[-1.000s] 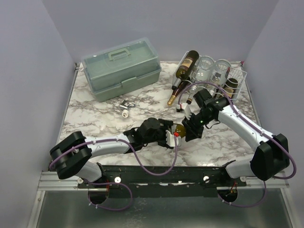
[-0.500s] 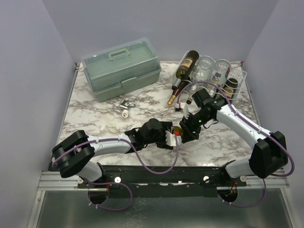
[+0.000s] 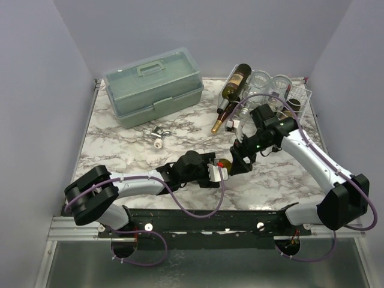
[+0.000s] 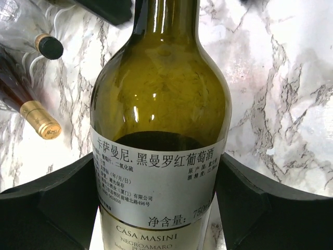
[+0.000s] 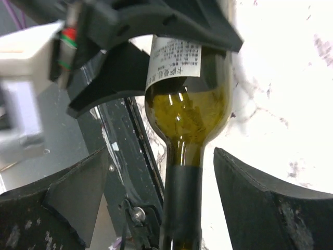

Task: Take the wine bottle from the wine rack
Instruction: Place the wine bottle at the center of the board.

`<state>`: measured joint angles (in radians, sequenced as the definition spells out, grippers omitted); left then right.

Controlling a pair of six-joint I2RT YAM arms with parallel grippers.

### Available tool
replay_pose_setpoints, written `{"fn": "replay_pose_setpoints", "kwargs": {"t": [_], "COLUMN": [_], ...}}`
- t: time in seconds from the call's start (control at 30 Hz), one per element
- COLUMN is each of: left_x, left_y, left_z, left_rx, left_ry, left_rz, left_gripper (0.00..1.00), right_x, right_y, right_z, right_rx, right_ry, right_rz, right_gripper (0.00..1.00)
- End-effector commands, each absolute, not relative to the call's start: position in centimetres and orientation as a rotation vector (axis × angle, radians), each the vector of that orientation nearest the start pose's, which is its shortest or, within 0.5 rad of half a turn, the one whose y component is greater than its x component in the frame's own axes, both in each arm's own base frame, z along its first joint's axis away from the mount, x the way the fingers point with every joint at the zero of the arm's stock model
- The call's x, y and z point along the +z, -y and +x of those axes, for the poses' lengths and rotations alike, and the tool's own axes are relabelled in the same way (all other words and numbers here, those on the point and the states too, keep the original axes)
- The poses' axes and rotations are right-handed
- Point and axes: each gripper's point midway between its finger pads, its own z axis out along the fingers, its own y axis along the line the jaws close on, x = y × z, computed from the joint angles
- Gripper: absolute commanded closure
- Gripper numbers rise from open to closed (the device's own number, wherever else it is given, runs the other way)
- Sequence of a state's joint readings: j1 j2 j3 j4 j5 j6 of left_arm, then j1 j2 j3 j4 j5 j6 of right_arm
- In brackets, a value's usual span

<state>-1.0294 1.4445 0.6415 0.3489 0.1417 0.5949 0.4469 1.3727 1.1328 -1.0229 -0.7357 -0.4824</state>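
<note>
Since a second ago our right gripper [image 3: 238, 158] has let go, and its jaws now stand apart at the neck of the wine bottle [image 3: 225, 163]. The bottle sits between our two grippers near the front of the marble table [image 3: 120, 144], well apart from the wine rack [image 3: 303, 96] at the far right. Our left gripper [image 3: 213, 171] clasps the bottle's body.

From the left wrist, both fingers [image 4: 57, 203] press the bottle's labelled sides.

From the right wrist, our fingers [image 5: 270, 203] flank the neck without touching it.
</note>
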Motion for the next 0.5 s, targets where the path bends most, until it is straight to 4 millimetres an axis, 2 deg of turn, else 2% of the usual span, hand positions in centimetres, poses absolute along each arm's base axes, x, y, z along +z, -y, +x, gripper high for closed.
{"fn": "replay_pose_setpoints", "kwargs": {"t": [0.0, 0.3, 0.47], "left_x": [13.8, 14.9, 16.6], "left_y": [36.3, 35.6, 35.1], "left_z": [20.4, 19.8, 19.8], "left_rx": [-0.538, -0.611, -0.660], "left_ry": [-1.304, -1.349, -1.363], "left_rz": [1.381, 1.268, 1.151], "left_gripper": [1.00, 1.00, 1.00], "right_x": [21.0, 26.3, 32.8], "right_y": [-20.4, -20.7, -21.8], "right_z": [18.1, 18.8, 20.3], "right_rx": [1.120, 1.076, 1.007], "right_ry": [-2.110, -1.910, -1.684], "right_rz": [-1.320, -1.355, -1.316], "right_gripper": [0.15, 0.13, 0.08]}}
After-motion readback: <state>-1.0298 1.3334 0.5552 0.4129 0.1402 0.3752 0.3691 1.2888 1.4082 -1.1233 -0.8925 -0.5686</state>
